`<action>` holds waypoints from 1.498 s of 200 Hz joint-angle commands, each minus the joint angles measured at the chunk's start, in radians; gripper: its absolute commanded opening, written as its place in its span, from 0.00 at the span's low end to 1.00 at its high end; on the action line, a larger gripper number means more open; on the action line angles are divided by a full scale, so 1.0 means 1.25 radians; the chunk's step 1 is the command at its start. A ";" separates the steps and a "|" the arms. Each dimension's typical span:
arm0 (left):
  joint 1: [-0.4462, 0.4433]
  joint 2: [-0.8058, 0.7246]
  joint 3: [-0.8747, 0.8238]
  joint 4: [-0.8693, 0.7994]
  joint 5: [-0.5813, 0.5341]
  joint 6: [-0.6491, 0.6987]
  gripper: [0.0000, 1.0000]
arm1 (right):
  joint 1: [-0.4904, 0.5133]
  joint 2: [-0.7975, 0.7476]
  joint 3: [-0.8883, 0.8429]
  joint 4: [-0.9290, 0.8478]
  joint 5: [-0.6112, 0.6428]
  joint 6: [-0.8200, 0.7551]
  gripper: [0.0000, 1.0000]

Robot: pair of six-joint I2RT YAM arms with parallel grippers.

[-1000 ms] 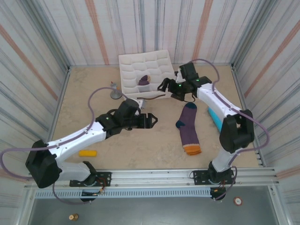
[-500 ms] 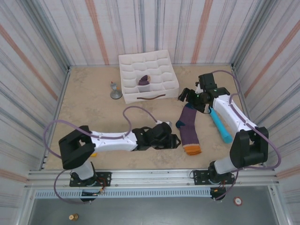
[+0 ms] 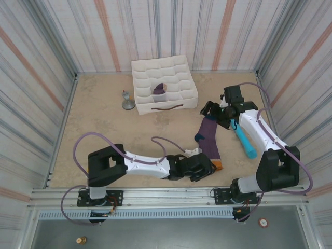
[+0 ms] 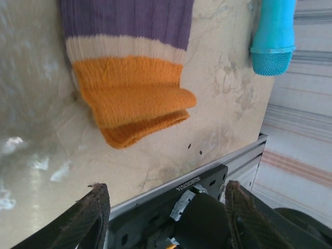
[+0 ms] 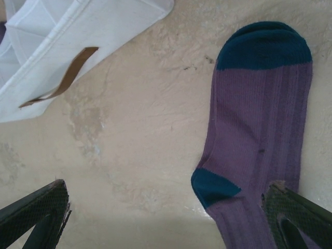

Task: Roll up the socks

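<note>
Left gripper [image 4: 165, 188]: jaws apart, empty, at orange cuff [image 4: 135, 104].
Right gripper [image 5: 167, 188]: jaws wide, above sock [image 5: 259, 129] toe end.
Beside sock: teal cylinder [image 3: 244, 139], right.
Edge: front rail [image 4: 197, 181] near cuff.

Left tool [image 3: 206, 167] at orange cuff of the purple sock [image 3: 210, 140], right tool [image 3: 213, 114] by its toe

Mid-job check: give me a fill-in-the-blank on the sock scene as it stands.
The flat sock has an ____ cuff.
The rolled sock sits inside the ____ divided box.
In the top view, the teal cylinder lies to the flat sock's ____.
The left gripper and right gripper both have jaws ____.
Missing: orange; white; right; open.
</note>
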State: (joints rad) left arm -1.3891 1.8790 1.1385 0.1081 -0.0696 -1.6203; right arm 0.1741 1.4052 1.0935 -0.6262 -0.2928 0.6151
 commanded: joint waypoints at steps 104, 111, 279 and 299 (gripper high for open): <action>-0.016 0.111 0.081 -0.058 -0.146 -0.225 0.59 | -0.041 -0.056 -0.036 0.004 -0.041 -0.040 0.99; -0.016 0.116 0.085 -0.069 -0.147 -0.233 0.58 | -0.042 -0.057 -0.038 0.004 -0.041 -0.040 0.99; 0.014 0.155 0.091 -0.112 -0.136 -0.261 0.18 | -0.076 -0.086 -0.062 -0.008 -0.060 -0.059 0.99; 0.022 0.152 0.069 -0.091 -0.116 -0.244 0.08 | -0.077 -0.082 -0.062 -0.015 -0.056 -0.070 0.99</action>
State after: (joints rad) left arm -1.3781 2.0537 1.2621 0.0051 -0.2249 -1.9484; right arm 0.0845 1.3205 1.0267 -0.6144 -0.3527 0.5644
